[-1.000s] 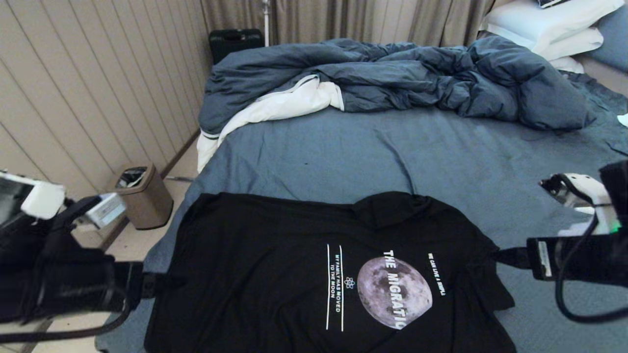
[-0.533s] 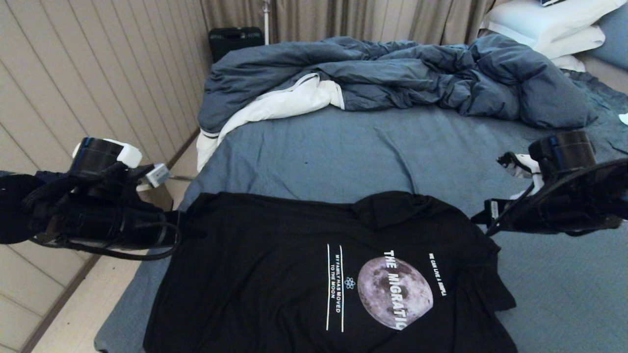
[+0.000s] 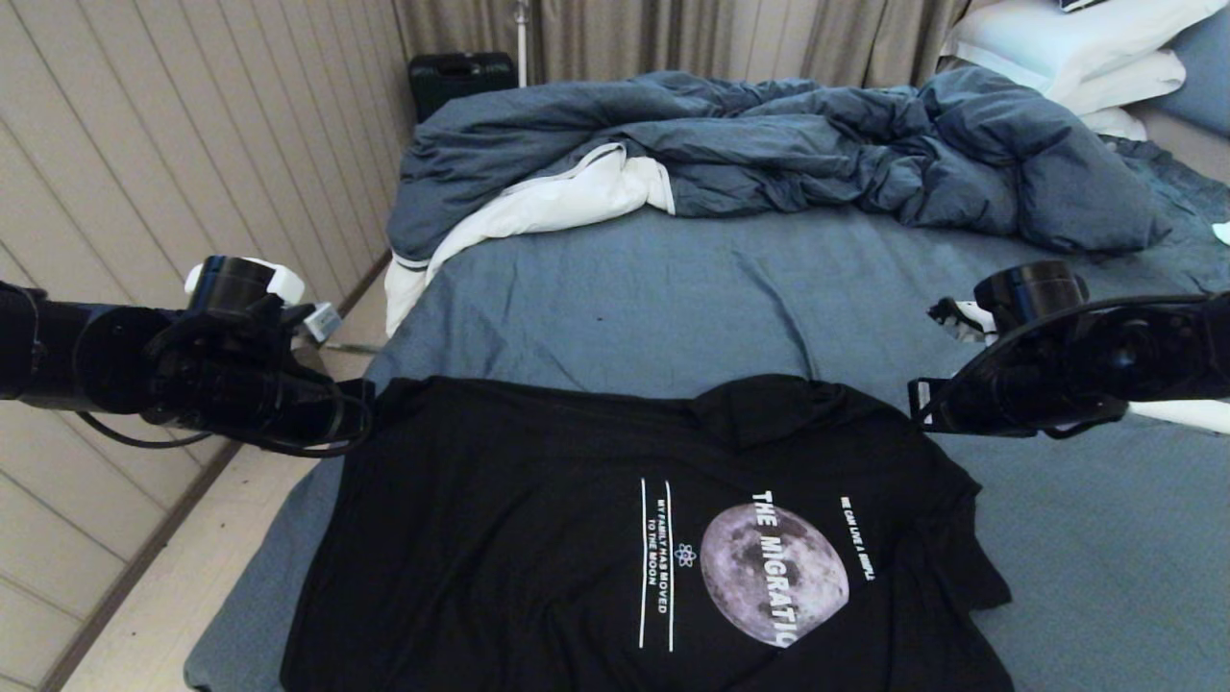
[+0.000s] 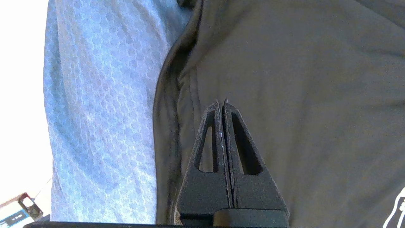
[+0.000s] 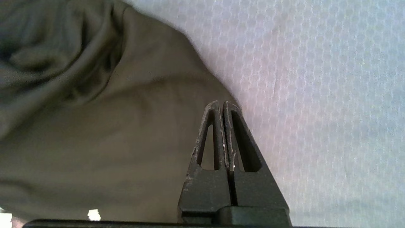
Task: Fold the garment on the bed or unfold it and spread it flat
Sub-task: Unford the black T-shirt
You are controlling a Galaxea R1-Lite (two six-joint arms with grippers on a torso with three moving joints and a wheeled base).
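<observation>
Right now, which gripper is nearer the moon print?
Right. The right gripper is at the shirt's edge just beyond the moon print; the left gripper is at the opposite far corner.

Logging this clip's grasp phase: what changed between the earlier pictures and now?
Both arms swung from the shirt's near sides to its far corners. The left gripper and right gripper went from open to shut; whether cloth is pinched can't be told. The garment, the bed and the duvet stayed as they were.

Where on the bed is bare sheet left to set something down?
Bare sheet runs between the duvet and the T-shirt's far edge, and right of the shirt. The near side is crowded: the shirt, with a gripper at each far corner.
</observation>
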